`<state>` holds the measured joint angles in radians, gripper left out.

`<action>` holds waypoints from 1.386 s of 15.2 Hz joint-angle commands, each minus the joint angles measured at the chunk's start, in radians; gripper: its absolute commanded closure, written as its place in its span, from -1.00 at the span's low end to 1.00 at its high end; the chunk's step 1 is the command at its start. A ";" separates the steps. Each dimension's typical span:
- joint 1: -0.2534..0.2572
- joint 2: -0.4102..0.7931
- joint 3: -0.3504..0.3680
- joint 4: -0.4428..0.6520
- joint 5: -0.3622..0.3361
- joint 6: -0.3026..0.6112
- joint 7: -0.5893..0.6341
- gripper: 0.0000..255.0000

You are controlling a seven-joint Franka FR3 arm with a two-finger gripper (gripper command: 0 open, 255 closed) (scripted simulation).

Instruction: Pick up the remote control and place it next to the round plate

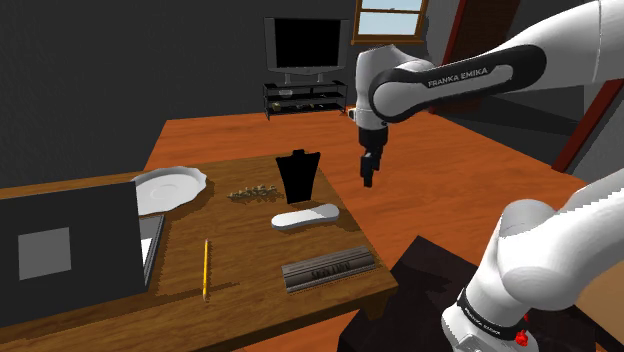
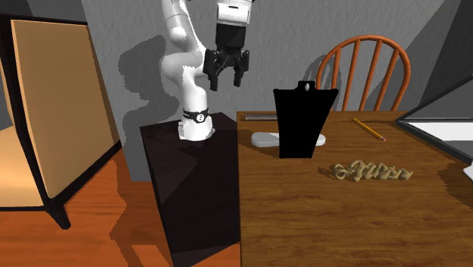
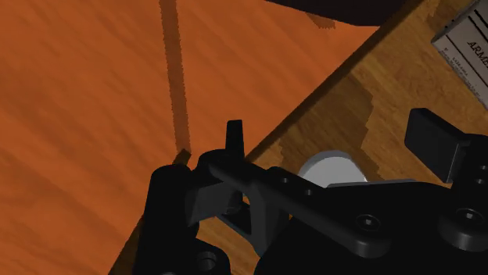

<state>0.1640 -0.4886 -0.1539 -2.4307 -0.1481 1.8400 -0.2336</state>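
- We see the wooden table (image 1: pixel 250 255) that carries everything.
- An open laptop (image 1: pixel 70 250) sits at its corner, at the shoulder view's lower left.
- A black display bust (image 1: pixel 298 172) stands upright near the far edge.
- The round white plate (image 1: pixel 170 187) rests by that far edge, beside the laptop.
- The gripper (image 1: pixel 368 178) hangs in the air just off the table's edge nearest the arm, fingers spread, clasping nothing.
- The white remote control (image 1: pixel 305 216) lies flat near that edge, just before the bust, well apart from the plate.

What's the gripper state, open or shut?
Open. The second exterior view shows the gripper with jaws apart and nothing between them; the remote lies on the table.
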 commanded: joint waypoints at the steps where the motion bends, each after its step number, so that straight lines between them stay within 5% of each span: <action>1: 0.031 0.068 -0.007 0.014 0.007 0.070 -0.067 -1.00; 15: 0.202 0.455 0.022 0.158 0.114 0.405 -0.534 -1.00; 21: 0.202 0.501 0.023 0.133 0.121 0.476 -0.546 -1.00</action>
<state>0.3664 0.0037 -0.1302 -2.2913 -0.0283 2.3008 -0.7767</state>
